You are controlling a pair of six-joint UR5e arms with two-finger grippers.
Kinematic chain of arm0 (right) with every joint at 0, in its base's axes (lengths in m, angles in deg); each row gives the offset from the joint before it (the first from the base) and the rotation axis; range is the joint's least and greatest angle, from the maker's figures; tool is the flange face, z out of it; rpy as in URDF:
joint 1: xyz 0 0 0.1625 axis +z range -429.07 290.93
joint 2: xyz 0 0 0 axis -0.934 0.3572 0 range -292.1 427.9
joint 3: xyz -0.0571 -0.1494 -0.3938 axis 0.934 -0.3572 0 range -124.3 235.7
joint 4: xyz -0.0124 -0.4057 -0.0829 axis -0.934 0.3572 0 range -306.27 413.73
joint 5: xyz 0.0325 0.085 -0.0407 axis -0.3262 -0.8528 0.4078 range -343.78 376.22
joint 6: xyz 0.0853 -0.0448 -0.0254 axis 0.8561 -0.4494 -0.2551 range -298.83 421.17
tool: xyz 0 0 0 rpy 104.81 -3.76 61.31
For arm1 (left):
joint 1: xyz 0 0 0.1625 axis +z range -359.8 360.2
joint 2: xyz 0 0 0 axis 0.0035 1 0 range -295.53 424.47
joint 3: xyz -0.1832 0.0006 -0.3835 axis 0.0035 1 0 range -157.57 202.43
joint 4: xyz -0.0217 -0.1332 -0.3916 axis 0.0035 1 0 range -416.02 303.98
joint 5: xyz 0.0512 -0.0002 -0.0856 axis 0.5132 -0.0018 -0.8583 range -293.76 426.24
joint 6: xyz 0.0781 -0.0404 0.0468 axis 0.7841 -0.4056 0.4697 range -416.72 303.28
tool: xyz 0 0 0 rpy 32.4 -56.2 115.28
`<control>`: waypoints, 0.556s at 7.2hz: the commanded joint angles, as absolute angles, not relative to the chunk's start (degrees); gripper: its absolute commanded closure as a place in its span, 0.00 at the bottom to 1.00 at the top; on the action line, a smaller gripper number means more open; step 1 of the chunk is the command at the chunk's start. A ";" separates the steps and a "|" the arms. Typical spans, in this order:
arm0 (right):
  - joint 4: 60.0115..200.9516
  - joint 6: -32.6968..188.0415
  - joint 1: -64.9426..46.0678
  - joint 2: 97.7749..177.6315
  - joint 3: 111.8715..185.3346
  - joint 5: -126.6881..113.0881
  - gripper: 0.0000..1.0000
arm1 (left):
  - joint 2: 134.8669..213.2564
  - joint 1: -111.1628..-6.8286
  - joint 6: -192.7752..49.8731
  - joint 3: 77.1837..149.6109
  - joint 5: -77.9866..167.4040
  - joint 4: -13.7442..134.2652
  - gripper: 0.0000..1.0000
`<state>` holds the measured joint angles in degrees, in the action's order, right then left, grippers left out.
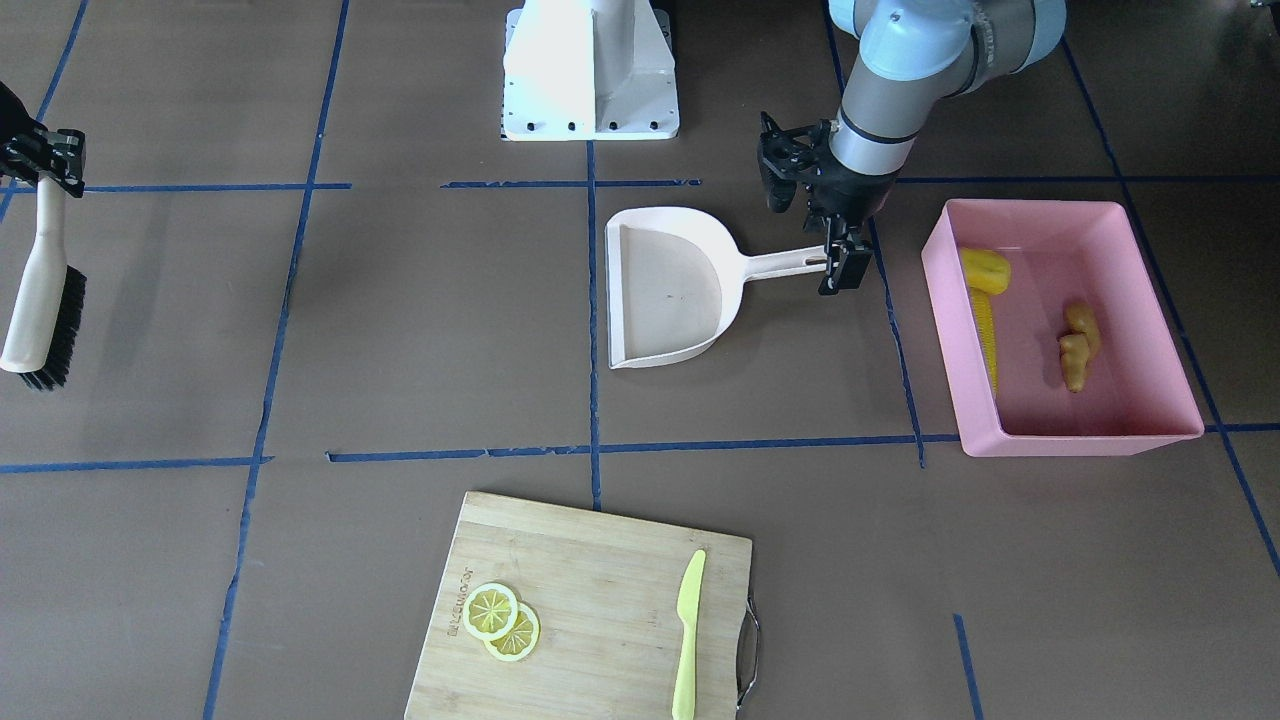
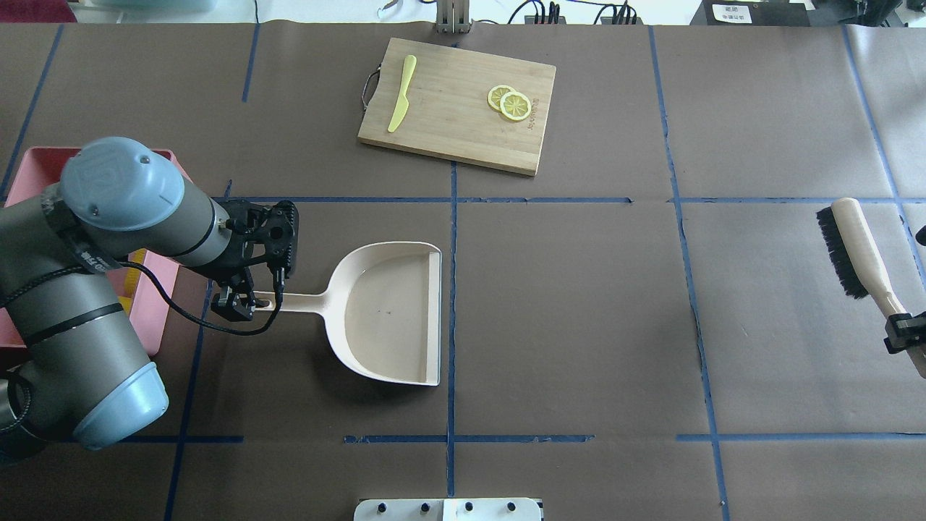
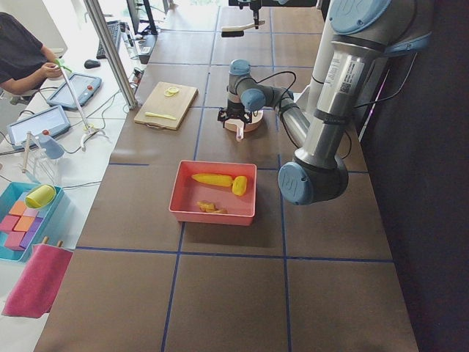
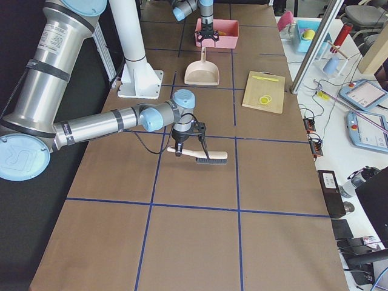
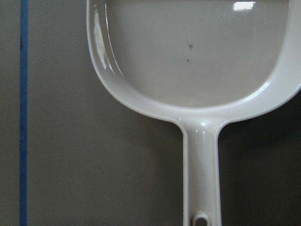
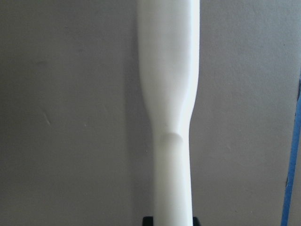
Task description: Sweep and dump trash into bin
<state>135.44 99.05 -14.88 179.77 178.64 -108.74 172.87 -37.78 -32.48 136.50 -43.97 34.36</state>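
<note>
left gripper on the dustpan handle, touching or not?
Not touching. In the front-facing view the left gripper hovers open over the end of the dustpan handle; overhead shows the same.

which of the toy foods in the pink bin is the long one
The corn cob, a ridged yellow stick along the bin's wall nearest the dustpan. The potato-like lump is rounded; the ginger root is short and knobbly.

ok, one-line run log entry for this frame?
trash in bin | dustpan empty, flat on table | left gripper open above its handle | right gripper holds brush

Glossy plastic dustpan point(image 5: 197, 61), matt paper table cover point(image 2: 579, 304), wooden board point(image 1: 590, 610)
</note>
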 commanded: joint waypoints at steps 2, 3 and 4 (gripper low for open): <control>119.27 100.45 -15.02 182.33 170.25 -109.81 0.92 | 169.94 -43.91 -31.41 136.95 -43.97 34.07 0.00; 117.30 100.98 -15.10 181.98 168.22 -109.73 0.92 | 169.59 -44.36 -31.41 136.95 -43.89 33.98 0.00; 114.58 100.99 -15.19 181.89 166.54 -109.81 0.91 | 168.45 -45.23 -31.41 136.95 -43.89 33.98 0.00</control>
<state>118.27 100.67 -15.09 182.02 168.99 -109.75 169.50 -44.22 -31.47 136.98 -43.92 34.02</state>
